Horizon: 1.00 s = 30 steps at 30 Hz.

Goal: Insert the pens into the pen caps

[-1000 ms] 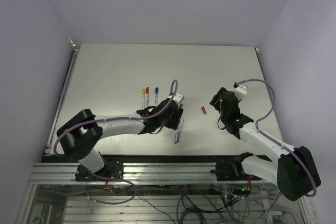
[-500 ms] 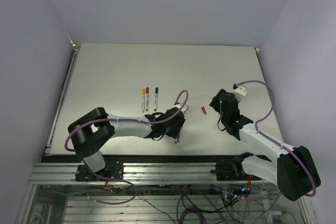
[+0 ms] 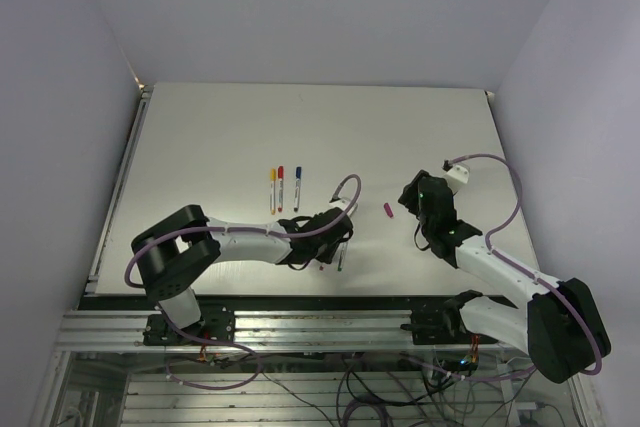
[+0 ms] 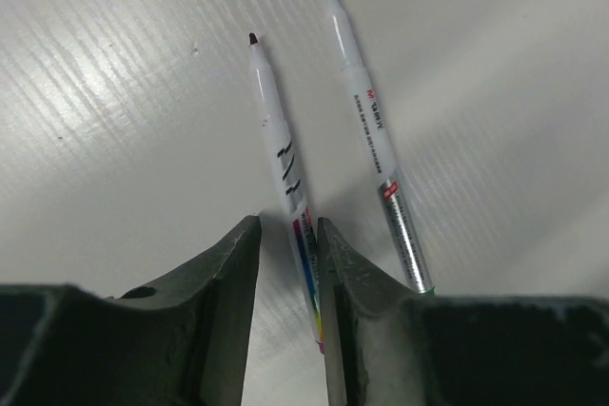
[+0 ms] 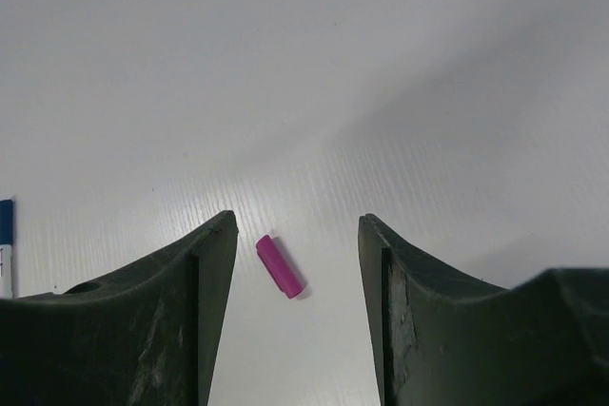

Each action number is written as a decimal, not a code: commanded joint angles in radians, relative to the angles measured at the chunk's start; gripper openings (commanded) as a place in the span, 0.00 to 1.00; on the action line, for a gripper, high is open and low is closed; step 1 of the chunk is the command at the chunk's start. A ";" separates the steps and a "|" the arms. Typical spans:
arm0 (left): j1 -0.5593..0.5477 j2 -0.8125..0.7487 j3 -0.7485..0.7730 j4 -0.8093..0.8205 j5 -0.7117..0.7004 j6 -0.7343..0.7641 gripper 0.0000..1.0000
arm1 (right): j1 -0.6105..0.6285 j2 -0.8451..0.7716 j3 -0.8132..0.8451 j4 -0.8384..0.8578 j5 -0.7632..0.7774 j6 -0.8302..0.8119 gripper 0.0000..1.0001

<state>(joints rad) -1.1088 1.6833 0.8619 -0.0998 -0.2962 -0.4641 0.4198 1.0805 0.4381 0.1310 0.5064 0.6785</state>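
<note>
Two uncapped pens lay on the table by my left pincer, near the front edge. The straddled pen ran lengthwise out of my narrowed gap with its dark tip pointing straight away from me. The spare pen lay just beside it, outside one finger. My jaws stood narrow around the straddled pen with a sliver of table showing beside it, so I judged it not yet clamped. My right pincer hung wide over the purple cap, which lay right of and farther than the pens, tilted across that gap. Three capped pens sat farther back. Both pens' rear ends showed at my fingers, and from above my arm hid most of them.
</note>
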 commanded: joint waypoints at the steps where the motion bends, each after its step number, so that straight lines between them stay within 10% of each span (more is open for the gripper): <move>1: -0.011 0.017 0.044 -0.108 -0.071 -0.002 0.36 | -0.006 -0.010 -0.013 0.024 -0.001 0.013 0.53; 22: -0.023 0.158 0.050 -0.309 -0.177 -0.045 0.36 | -0.007 -0.006 -0.016 0.035 -0.017 0.018 0.52; 30: -0.022 0.178 0.043 -0.309 -0.150 -0.047 0.07 | -0.007 -0.019 -0.019 0.025 -0.011 0.021 0.52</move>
<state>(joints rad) -1.1328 1.7748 0.9699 -0.2832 -0.5228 -0.4973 0.4198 1.0798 0.4309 0.1513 0.4854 0.6880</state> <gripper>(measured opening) 0.133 0.525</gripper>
